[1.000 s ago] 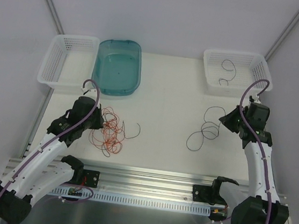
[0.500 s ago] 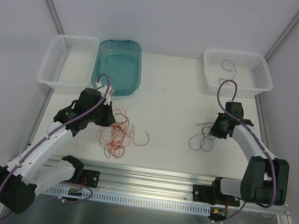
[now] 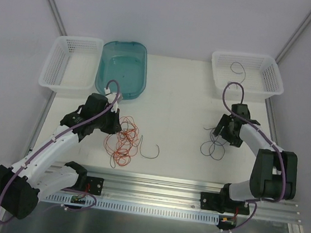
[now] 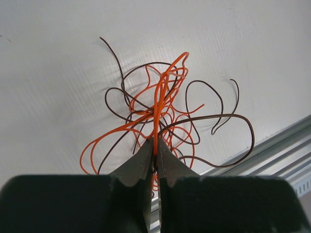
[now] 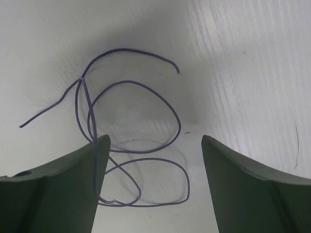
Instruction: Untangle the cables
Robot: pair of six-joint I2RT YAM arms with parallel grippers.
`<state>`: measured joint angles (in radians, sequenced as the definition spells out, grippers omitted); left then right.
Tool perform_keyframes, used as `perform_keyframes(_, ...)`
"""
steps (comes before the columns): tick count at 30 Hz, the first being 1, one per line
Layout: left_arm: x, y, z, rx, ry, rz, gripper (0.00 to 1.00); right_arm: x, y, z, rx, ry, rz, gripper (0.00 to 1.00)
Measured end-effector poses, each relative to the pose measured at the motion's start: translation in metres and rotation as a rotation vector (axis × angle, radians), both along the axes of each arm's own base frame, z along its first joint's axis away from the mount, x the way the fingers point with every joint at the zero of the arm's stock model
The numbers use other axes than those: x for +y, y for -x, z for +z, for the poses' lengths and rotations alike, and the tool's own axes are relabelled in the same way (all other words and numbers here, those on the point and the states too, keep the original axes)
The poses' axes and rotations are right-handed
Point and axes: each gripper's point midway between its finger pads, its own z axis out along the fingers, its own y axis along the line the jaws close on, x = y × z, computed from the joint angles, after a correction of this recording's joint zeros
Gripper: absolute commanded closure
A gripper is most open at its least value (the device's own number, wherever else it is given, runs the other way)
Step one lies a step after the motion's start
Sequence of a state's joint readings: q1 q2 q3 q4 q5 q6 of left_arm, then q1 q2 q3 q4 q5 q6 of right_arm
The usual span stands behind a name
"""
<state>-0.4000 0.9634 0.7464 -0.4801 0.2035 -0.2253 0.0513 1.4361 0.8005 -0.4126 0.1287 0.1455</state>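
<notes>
Separation is being started: at the lower centre of the left wrist view, an orange cable from the tangle is being clamped by the left gripper. The purple cable is being straddled by the right gripper, with its fingers wide apart. A slow, gentle pull is probably being called for next.

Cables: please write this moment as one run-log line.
left gripper: shut on orange cable in tangle | right gripper: open above purple cable | status: not untangled

on the table, far left: a basket, a tub just right of it. far right: a second basket, one cable inside. near left: a tangle of cables. near right: a looped cable, well apart.
</notes>
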Motion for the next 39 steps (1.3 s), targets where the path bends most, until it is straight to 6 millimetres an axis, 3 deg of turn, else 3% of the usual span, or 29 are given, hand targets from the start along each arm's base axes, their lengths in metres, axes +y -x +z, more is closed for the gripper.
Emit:
perform_keyframes(5,0.002,0.002,-0.002,-0.007,-0.002,0.000,0.96,0.000,-0.008,-0.008,0.022,0.001,0.004,0.28)
perform_keyframes(13,0.003,0.003,-0.004,-0.007,-0.007,0.000,0.96,-0.003,-0.012,-0.016,0.044,-0.005,0.002,0.49)
perform_keyframes(17,0.003,0.003,-0.004,-0.008,-0.007,0.000,0.96,-0.008,-0.012,-0.017,0.063,0.011,0.003,0.76)
perform_keyframes(18,0.003,0.003,-0.004,-0.008,-0.007,0.000,0.96,-0.010,-0.012,-0.017,0.065,0.014,0.002,0.89)
perform_keyframes(20,0.004,0.003,-0.004,-0.009,-0.010,0.003,0.95,-0.011,-0.013,-0.017,0.065,0.018,-0.001,0.98)
perform_keyframes(26,0.006,0.002,-0.005,-0.013,-0.021,0.013,0.95,-0.007,-0.014,-0.009,0.055,0.019,0.018,0.99)
perform_keyframes(28,0.006,0.002,-0.005,-0.013,-0.022,0.014,0.95,-0.002,-0.019,0.006,0.025,0.018,0.035,0.99)
perform_keyframes(31,0.006,0.001,-0.005,-0.013,-0.023,0.015,0.96,0.006,-0.036,0.047,-0.080,0.014,0.061,0.99)
perform_keyframes(39,0.006,0.001,-0.005,-0.014,-0.023,0.015,0.96,0.016,-0.094,0.211,-0.481,0.011,0.096,0.99)
